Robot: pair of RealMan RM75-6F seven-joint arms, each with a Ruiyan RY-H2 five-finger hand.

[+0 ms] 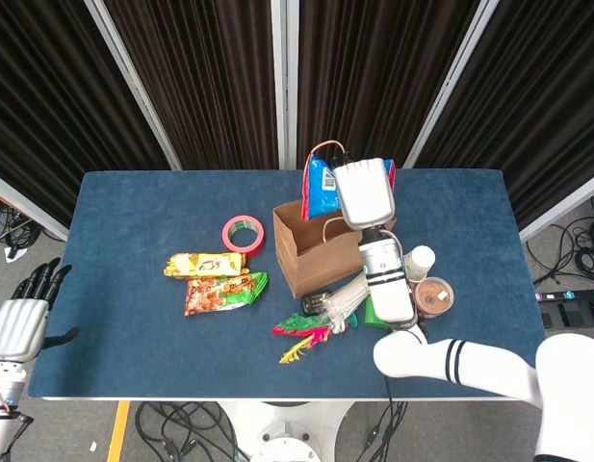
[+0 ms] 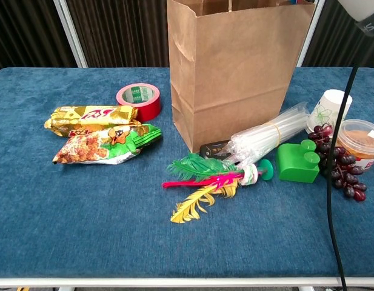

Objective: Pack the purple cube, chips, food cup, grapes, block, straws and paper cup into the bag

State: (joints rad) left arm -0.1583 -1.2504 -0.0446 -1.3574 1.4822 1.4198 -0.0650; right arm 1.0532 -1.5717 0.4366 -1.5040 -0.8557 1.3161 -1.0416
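Over the open top of the brown paper bag (image 1: 321, 245), the white right hand (image 1: 364, 192) grips the blue-and-red chips packet (image 1: 322, 181), whose long axis runs from 9 toward 3 o'clock, lower edge dipping into the bag's mouth. At 8 o'clock off the table edge, the black-fingered left hand (image 1: 25, 313) hangs with fingers apart, holding nothing. Only the head view shows both hands and the packet; the chest view shows just the bag's front, upright. The chest view makes plain the clear bundled straws (image 2: 270, 134) slanting from 2 to 8 o'clock against the bag, with the green block (image 2: 298, 162), dark grapes (image 2: 338, 171), patterned paper cup (image 2: 328, 111) and lidded food cup (image 2: 359, 140) at 3 o'clock.
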